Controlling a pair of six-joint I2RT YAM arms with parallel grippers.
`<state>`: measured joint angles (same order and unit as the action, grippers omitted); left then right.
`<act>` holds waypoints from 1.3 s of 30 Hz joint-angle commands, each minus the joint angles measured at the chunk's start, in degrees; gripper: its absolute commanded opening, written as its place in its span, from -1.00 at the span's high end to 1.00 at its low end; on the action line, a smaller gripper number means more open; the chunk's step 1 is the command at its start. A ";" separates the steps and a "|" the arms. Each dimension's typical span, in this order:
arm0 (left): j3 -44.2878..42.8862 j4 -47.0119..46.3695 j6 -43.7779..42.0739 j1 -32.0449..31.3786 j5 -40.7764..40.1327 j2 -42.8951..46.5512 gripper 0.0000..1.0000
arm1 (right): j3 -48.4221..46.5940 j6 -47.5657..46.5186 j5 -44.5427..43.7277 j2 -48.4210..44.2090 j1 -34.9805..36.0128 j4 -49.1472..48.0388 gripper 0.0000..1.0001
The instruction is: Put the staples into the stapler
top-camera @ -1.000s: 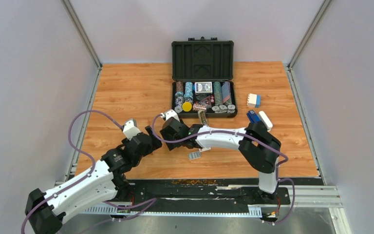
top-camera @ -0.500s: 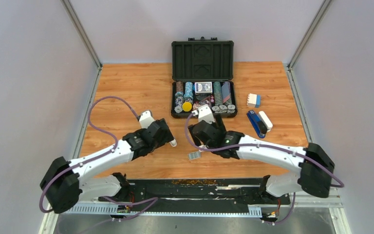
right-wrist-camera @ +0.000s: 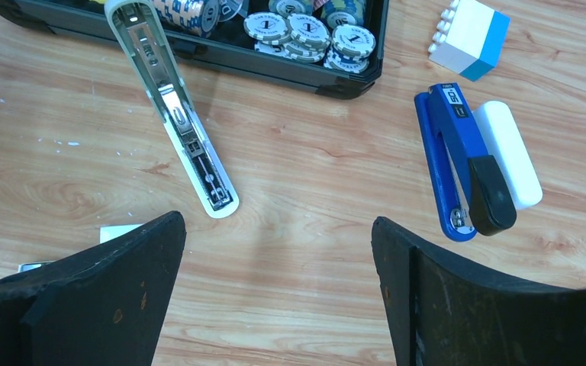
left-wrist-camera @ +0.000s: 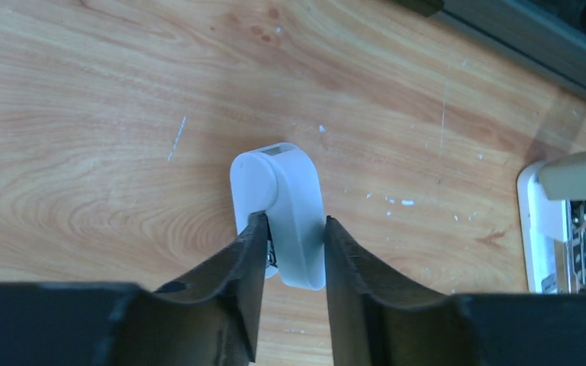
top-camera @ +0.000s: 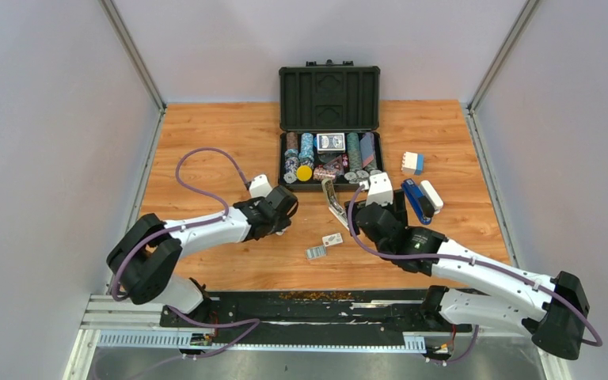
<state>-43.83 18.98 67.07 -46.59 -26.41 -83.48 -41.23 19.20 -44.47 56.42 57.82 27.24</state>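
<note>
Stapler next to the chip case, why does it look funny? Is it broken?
The stapler lies opened up with its pale metal channel facing upward. One end sits up against the poker chip case instead of lying flat. I cannot tell if it is broken.

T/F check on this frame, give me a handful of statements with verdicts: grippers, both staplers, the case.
1. The left gripper is closing its jaws on a white rounded object. True.
2. The right gripper is holding the stapler. False: its jaws are wide open and empty, and the stapler lies on the table apart from them.
3. The blue stapler sits inside the chip case. False: it lies on the table to the right of the case, beside a white bar.
4. The stapler lies opened, with its inner channel facing up. True.
5. The chip case lid is open. True.
</note>
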 commanded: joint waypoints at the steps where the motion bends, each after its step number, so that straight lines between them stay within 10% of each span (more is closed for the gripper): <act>1: -2.59 1.65 -2.21 1.86 -2.24 -2.21 0.29 | 1.21 -0.08 -0.71 -1.14 -0.50 -0.07 -0.87; 19: 2.24 -20.37 -22.46 20.50 13.87 5.56 0.58 | 2.63 -0.92 2.49 -1.10 -0.48 -1.58 -0.88; 39: -9.33 -60.49 -11.75 41.52 51.43 -26.34 0.53 | 3.49 -0.67 6.02 -1.73 -0.45 -0.43 -0.87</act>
<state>-53.30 -26.30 49.17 -7.57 17.06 -105.62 -37.63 18.92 -38.89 54.96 57.56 27.27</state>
